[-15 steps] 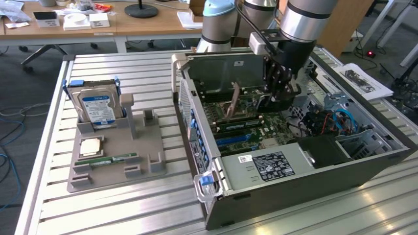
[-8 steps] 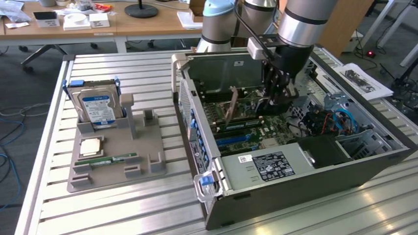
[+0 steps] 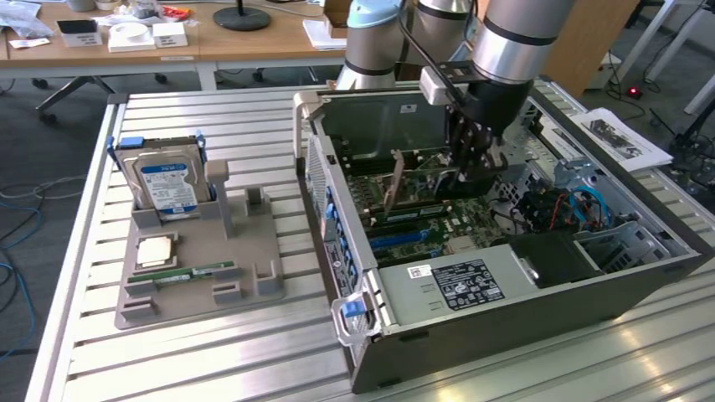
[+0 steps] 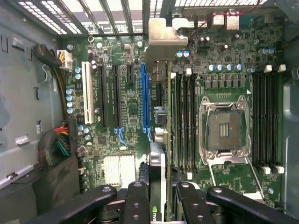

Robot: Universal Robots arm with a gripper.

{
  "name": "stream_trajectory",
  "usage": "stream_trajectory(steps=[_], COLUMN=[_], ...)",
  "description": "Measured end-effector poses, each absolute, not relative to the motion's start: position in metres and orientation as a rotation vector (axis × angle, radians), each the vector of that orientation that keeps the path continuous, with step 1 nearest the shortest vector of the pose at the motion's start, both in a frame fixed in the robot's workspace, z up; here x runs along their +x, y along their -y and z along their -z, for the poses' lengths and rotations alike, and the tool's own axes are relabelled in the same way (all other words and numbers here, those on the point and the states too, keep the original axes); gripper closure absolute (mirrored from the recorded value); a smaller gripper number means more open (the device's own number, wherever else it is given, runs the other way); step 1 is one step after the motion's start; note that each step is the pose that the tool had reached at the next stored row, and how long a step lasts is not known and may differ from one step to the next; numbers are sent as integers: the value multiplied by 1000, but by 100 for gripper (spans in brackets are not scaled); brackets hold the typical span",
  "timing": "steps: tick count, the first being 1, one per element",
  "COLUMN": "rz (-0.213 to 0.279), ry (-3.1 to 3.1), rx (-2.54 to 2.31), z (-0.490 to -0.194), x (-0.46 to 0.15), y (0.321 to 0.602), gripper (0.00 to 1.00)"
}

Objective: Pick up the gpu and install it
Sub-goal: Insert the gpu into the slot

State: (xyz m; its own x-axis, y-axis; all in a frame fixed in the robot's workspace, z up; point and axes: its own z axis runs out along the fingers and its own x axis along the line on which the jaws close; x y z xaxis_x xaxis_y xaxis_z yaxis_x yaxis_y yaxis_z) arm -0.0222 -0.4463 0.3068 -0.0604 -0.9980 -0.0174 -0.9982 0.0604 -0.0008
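Holding the gpu point(image 4: 161, 39) on edge between its fingers, the gripper point(image 4: 161, 196) hangs inside the open case point(image 3: 537, 327), with the motherboard point(image 4: 117, 93) below it. The card runs straight out from the jaws, its bracket at the far end, just beside the blue slot point(image 4: 145, 98). I cannot tell whether card and slot touch.

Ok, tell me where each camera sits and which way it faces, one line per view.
Exterior view: off the arm, high beside the table, looking down into the open computer case; the arm and gripper show.
Wrist view: on the wrist, looking along the gripper at the motherboard; its fingers show, shut on the gpu.
Shared: both see the gripper, gpu and motherboard.
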Motion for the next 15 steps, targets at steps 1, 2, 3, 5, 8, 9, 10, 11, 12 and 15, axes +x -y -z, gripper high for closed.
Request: stream_trajectory(steps=[1, 2, 3, 5, 8, 9, 10, 11, 12, 15], rz=[-17, -16, -15, -11, -4, -2, 0, 0, 0, 0], ry=[-2277, -2277, -2277, -2274, -2271, -2269, -2269, -2268, -2268, -2268], rx=[-2144, -2143, -2143, -2141, -2138, -2137, -2137, -2137, -2137, -2138], z=[-307, -307, -306, -305, -301, -300, -299, -298, -297, -294], x=[-25, -27, -29, -32, -35, -36, -37, -37, -38, -38], y=[446, 446, 446, 446, 446, 446, 446, 446, 446, 447], gripper=[73, 73, 73, 73, 73, 73, 73, 73, 73, 73])
